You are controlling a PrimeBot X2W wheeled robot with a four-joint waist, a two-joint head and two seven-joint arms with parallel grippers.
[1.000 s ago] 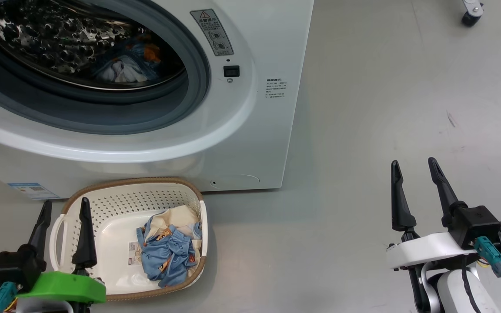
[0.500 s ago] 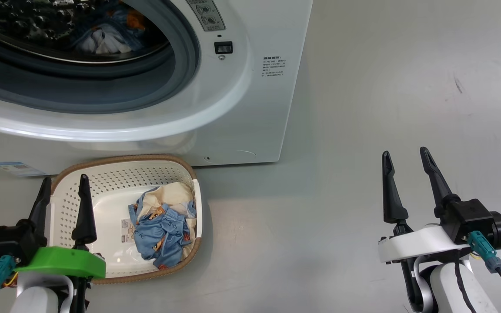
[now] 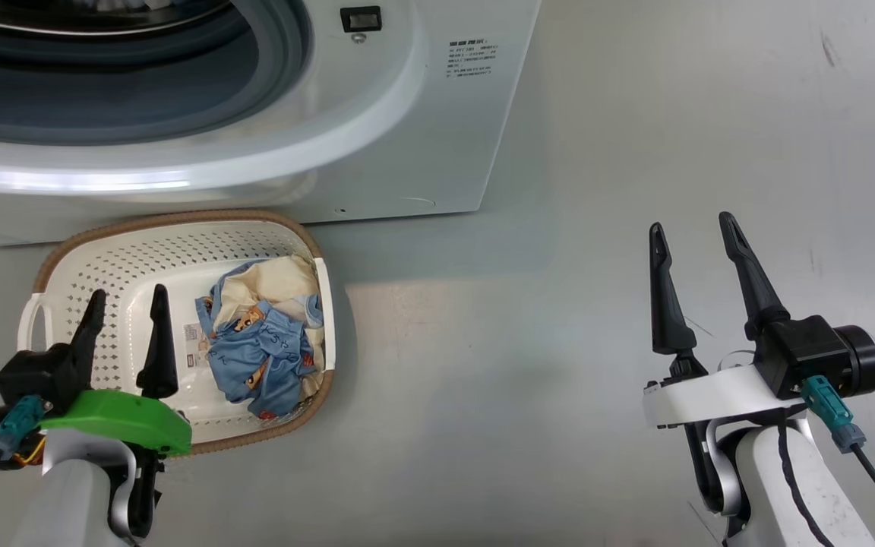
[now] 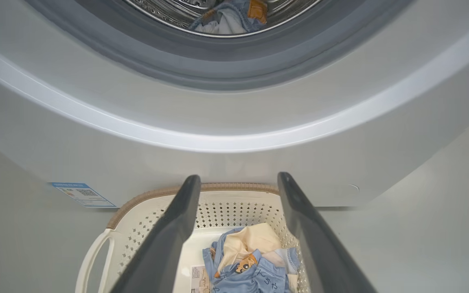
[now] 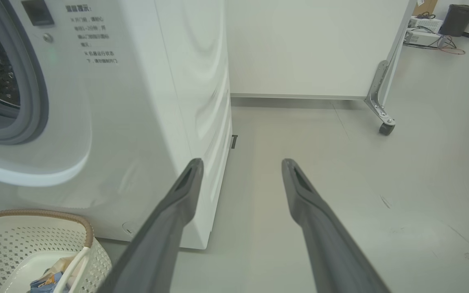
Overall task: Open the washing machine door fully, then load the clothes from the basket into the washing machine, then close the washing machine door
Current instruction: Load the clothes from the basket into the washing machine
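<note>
Blue clothes [image 3: 259, 346] are sitting in basket [image 3: 179, 216] below washer [image 3: 422, 137]; left pincer [image 3: 127, 291] is hovering spread over it, right pincer [image 3: 691, 220] spread over floor [image 3: 521, 342]. Risk: snagging rim w/ fabric, tipping basket.

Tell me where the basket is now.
In the head view the basket sits on the floor at lower left, directly before the washing machine, below the left tool.

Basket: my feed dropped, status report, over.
Left pincer open, empty, by basket. Right pincer open, empty, over floor. Clothes in basket, more inside washer. Nothing in the way.
</note>
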